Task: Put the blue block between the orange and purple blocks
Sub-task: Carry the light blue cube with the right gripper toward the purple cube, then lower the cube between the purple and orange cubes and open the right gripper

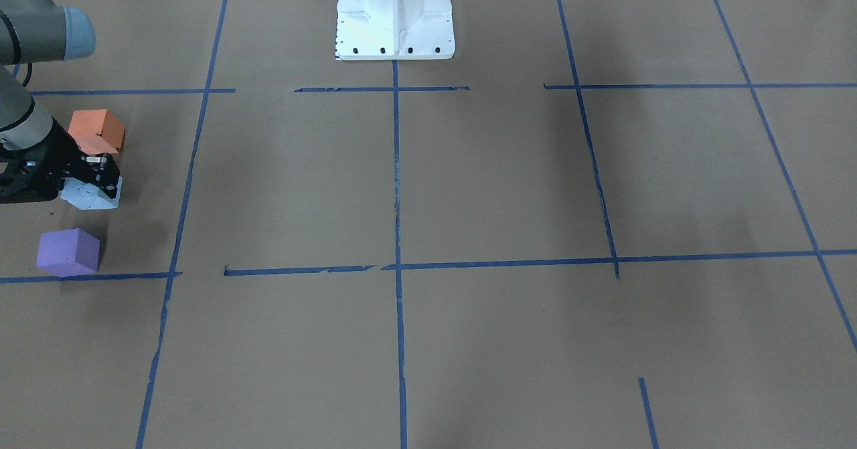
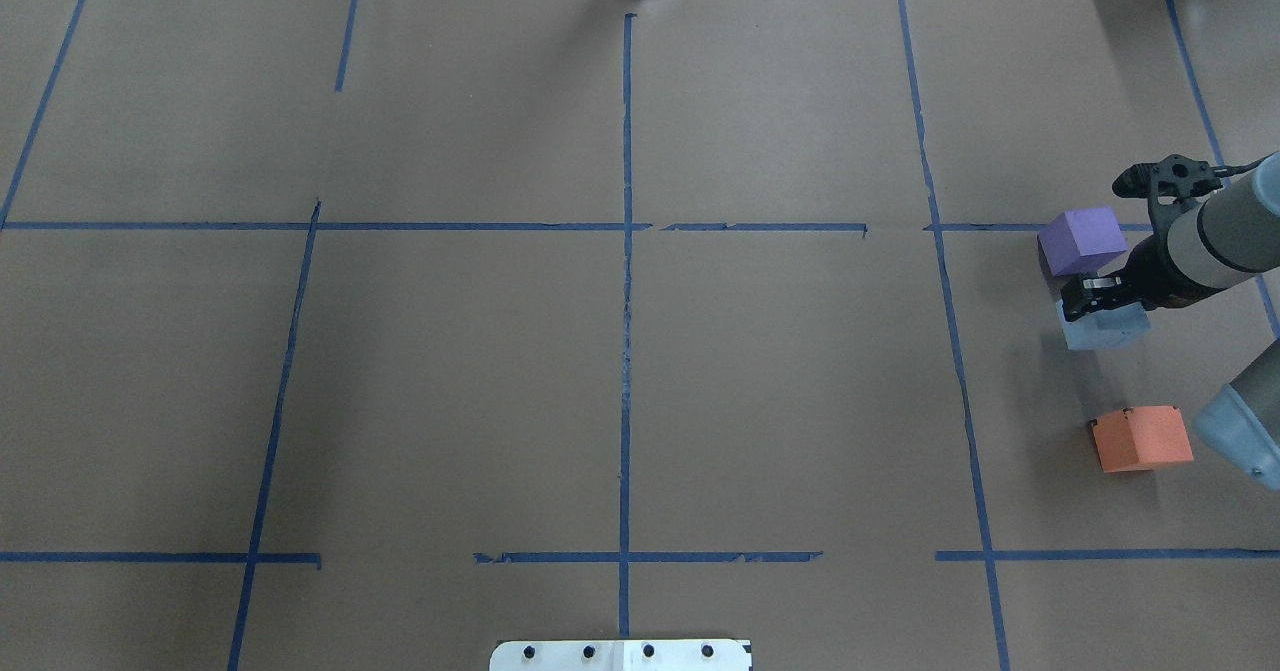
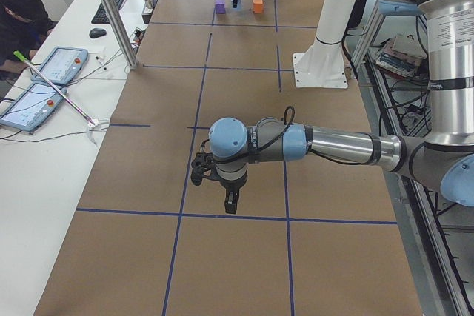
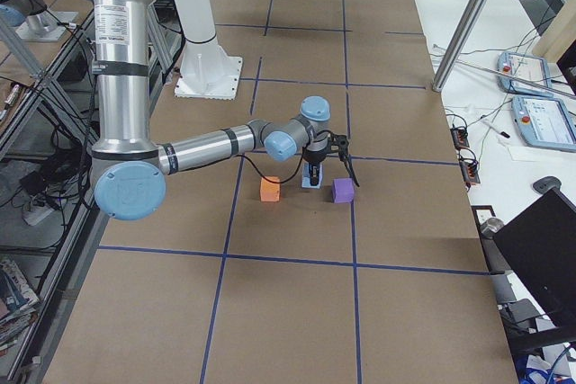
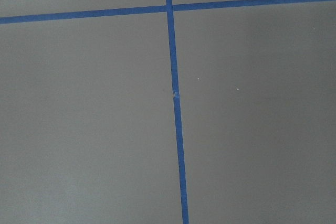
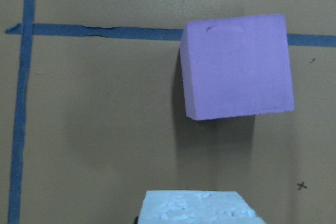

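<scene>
The pale blue block (image 1: pixel 89 197) is held just above the table between the orange block (image 1: pixel 98 130) and the purple block (image 1: pixel 67 252). My right gripper (image 1: pixel 99 176) stands upright over the blue block, its fingers closed on the block's top. In the overhead view the blue block (image 2: pixel 1104 327) is nearer the purple block (image 2: pixel 1081 238) than the orange block (image 2: pixel 1141 438). The right wrist view shows the purple block (image 6: pixel 237 66) ahead and the blue block's top (image 6: pixel 199 208) at the bottom edge. My left gripper (image 3: pixel 230 202) hangs over bare table far away; I cannot tell whether it is open.
Blue tape lines (image 2: pixel 627 281) divide the brown table into squares. The white robot base (image 1: pixel 395 14) stands at the table's middle edge. The three blocks lie close to the table's right-hand end. An operator's desk with tablets (image 3: pixel 44 83) runs along the far side.
</scene>
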Motion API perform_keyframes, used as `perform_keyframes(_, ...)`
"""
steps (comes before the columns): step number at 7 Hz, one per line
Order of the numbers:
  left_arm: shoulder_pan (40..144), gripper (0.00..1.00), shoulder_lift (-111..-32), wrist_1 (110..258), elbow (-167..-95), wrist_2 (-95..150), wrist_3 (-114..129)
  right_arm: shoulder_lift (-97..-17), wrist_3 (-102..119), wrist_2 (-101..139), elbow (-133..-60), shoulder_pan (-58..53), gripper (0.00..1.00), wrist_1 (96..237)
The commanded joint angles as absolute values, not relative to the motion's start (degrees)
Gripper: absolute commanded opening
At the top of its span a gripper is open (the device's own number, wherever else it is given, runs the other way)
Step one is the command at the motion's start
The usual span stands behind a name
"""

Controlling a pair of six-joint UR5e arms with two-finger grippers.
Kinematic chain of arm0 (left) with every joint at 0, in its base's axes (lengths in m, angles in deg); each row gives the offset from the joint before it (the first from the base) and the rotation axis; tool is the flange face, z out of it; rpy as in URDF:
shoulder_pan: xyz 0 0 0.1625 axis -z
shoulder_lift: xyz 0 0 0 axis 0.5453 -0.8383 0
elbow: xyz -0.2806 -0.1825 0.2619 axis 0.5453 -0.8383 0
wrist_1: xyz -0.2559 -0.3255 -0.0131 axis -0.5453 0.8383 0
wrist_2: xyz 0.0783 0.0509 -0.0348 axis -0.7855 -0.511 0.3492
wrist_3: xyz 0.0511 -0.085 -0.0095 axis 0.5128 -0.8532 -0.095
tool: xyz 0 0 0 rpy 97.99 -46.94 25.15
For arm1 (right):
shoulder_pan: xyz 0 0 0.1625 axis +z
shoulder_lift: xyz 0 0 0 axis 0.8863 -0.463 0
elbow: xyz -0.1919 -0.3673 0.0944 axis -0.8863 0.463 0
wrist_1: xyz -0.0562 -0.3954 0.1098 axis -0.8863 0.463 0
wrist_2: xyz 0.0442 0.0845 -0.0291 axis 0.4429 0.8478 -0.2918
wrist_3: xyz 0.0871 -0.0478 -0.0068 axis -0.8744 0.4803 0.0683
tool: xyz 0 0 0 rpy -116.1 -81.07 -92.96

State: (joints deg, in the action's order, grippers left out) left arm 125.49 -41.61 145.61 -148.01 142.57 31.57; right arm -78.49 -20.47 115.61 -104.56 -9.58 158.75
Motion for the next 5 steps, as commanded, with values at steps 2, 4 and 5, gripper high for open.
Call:
perform_keyframes(2, 125.42, 1.0, -41.68, 145.61, -147.96, 142.57, 31.57, -78.84, -20.31, 115.96, -100.83, -9.68, 0.68, 154.19)
perform_keyframes(4, 125.42, 1.0, -41.68, 145.61, -148.14, 142.57, 31.57, -78.84, -20.05, 116.31, -101.08, -9.59, 1.0, 153.11)
perform_keyframes(5, 125.42, 1.0, -41.68, 145.61, -148.22, 142.57, 31.48, -78.58, -20.05, 116.75, -102.39, -9.33, 1.0, 153.98)
